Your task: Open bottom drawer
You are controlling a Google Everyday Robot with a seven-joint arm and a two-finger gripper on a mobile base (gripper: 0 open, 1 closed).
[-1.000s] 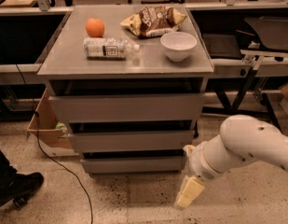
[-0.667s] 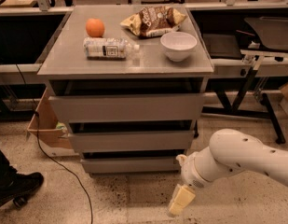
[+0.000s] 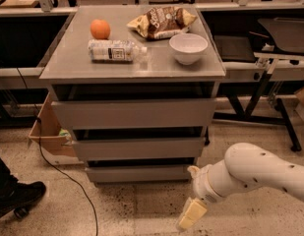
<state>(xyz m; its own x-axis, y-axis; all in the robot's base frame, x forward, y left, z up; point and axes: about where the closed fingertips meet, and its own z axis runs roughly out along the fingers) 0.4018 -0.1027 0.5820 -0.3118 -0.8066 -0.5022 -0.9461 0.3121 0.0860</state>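
Ideally the cream pincer (image 3: 192, 214), which is open, low off the grey tabletop's (image 3: 132, 68) front-right corner, should hook the flat grey bottom drawer's (image 3: 139, 173) top edge.

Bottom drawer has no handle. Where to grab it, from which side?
Likely the top edge of the bottom drawer: flat front, dark gap above it, so hook in from the front. The gripper hangs low, off its right end as seen.
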